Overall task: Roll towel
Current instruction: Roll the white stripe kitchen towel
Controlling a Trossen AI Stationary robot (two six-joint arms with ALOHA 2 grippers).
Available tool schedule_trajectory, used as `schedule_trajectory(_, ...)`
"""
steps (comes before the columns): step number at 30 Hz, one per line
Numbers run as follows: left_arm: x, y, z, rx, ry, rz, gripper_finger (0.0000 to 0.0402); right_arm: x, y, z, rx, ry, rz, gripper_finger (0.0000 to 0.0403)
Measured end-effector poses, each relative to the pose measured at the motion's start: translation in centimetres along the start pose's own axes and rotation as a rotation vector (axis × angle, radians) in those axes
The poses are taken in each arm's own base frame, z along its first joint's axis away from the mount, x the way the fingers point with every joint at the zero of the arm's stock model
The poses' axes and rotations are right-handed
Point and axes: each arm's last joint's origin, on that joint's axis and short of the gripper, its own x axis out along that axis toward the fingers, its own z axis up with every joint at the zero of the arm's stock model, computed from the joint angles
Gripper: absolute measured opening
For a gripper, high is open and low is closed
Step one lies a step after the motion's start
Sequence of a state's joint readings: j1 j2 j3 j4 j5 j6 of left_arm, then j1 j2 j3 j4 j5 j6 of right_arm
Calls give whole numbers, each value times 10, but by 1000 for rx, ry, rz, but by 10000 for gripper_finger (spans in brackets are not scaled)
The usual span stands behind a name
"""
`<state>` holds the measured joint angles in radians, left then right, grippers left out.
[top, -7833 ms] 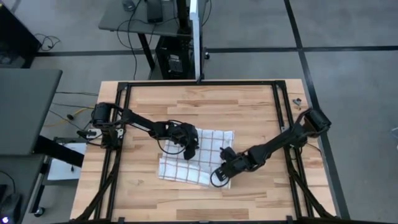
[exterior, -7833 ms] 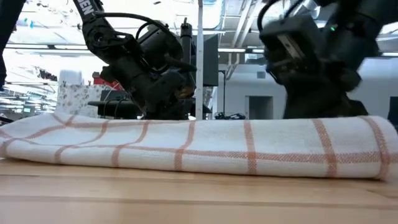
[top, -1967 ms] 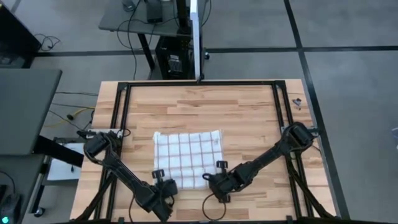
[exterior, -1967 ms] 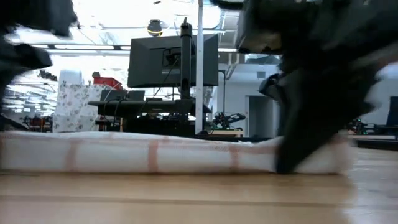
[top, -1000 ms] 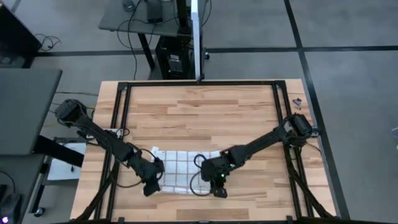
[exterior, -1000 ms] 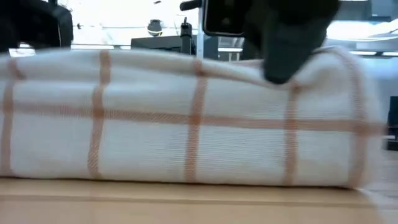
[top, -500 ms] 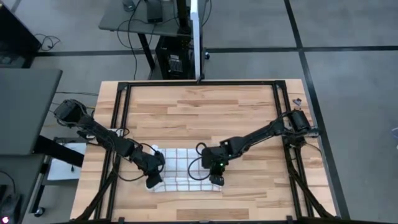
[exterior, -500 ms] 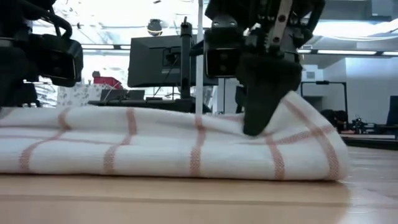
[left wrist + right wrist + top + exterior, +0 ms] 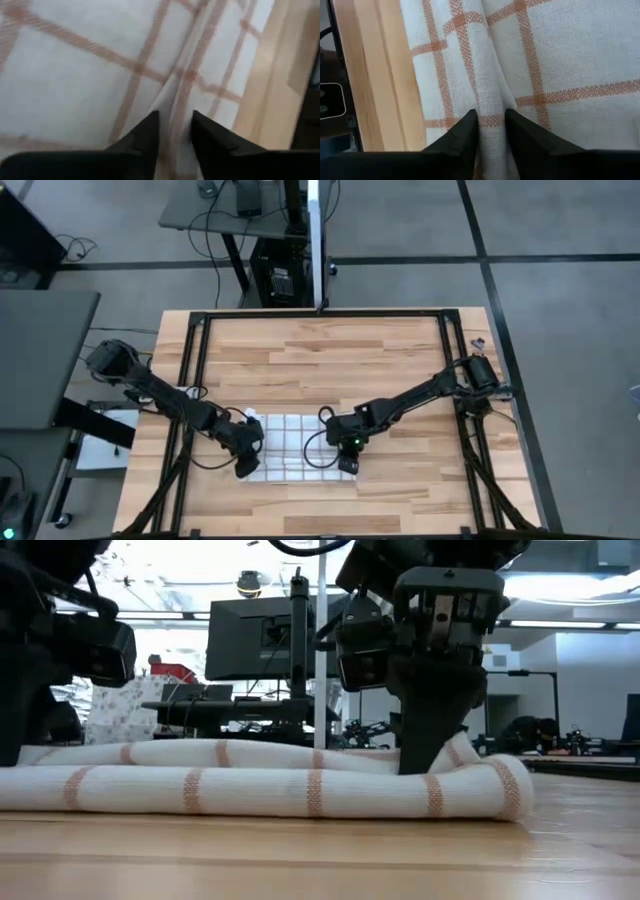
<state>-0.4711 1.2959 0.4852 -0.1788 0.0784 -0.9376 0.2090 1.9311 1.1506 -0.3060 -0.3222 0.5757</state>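
The towel (image 9: 297, 448) lay near the table's (image 9: 330, 350) front edge as a low, flat band – a moment earlier it stood lifted and taller, so the front edge had just been turned over and laid down. Left gripper (image 9: 246, 463) sat at the towel's left end, right gripper (image 9: 347, 458) at its right end, each set of jaws pinching a towel fold between them – grip apparently loosening. First roll turn looked started, most left.
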Motion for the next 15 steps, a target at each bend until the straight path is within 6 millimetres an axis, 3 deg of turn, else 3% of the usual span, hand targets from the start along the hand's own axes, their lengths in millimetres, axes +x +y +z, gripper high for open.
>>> schedule_trajectory(4, -20, -3, 7, 55, -13, 93, 136, -27, 0, 8, -14, -58, 6, 135)
schedule_trajectory(10, -58, -13, 19, 154, -110, 231, 131, -74, 4, 15, -40, -177, 1, 142)
schedule_trajectory(12, -69, -20, 24, 172, -160, 206, 128, -86, 9, 16, -57, -229, 16, 142)
schedule_trajectory(15, -79, -33, 27, 183, -226, 71, 127, -86, 27, 14, -115, -279, 72, 139)
